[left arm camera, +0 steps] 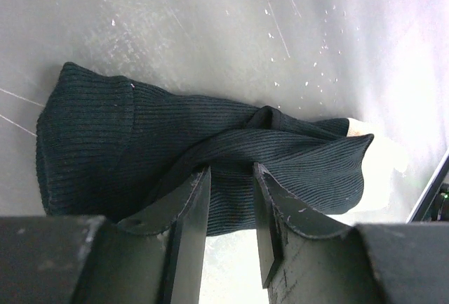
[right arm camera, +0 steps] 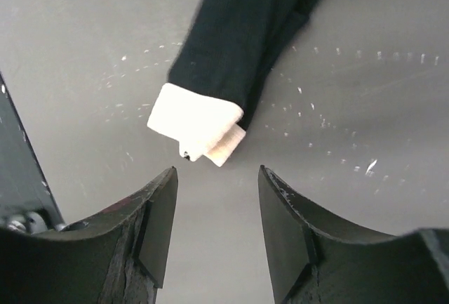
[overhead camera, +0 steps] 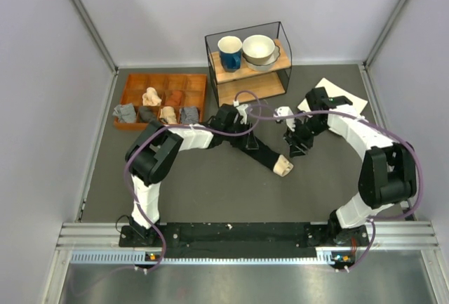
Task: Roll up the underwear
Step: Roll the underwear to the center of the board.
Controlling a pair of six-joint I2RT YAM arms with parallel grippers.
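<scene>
Underwear: black ribbed underwear (overhead camera: 266,158) folded into a long strip, lying slantwise on the grey table (overhead camera: 210,188) between the two arms.
Waistband: cream waistband (right arm camera: 196,125) at the strip's end nearer the right arm, flat on the table.
Left gripper: left gripper (left arm camera: 230,174) at the strip's far end, fingers drawn narrow onto a raised fold of the black cloth (the pinch itself is partly hidden).
Right gripper: right gripper (right arm camera: 217,177) spread wide, holding nothing, just short of the waistband.
Background: wooden tray (overhead camera: 126,97) of small rolled garments at the back left.
</scene>
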